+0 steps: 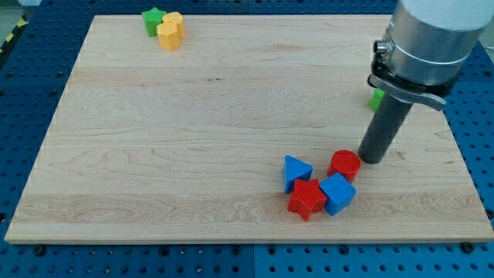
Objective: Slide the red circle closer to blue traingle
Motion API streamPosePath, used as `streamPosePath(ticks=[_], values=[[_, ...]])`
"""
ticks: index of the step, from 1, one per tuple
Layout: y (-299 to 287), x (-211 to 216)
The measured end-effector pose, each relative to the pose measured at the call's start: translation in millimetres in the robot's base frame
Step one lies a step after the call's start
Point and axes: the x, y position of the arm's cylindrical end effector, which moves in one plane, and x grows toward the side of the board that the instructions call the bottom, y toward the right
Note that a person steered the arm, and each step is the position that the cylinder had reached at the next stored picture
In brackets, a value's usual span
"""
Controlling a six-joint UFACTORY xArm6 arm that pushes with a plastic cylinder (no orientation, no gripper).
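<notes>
The red circle (345, 164) stands low on the board, right of centre. The blue triangle (296, 171) lies to its left, a small gap apart. A red star (306, 199) sits below both, touching a blue cube (338, 193) under the red circle. My tip (373, 159) rests on the board just right of the red circle, close to or touching its right edge. The rod rises from there to the grey arm at the view's top right.
A green star (153, 20) and two yellow blocks (170, 31) cluster at the board's top left. A green block (377, 99) is partly hidden behind the rod at the right. The wooden board (193, 139) sits on a blue perforated table.
</notes>
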Motion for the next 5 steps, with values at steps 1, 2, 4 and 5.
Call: streamPosePath(ticks=[1, 2, 4, 5], values=[[0.4, 7.5], [-6.3, 19.0], [-39.7, 23.6], [-55.1, 23.6]])
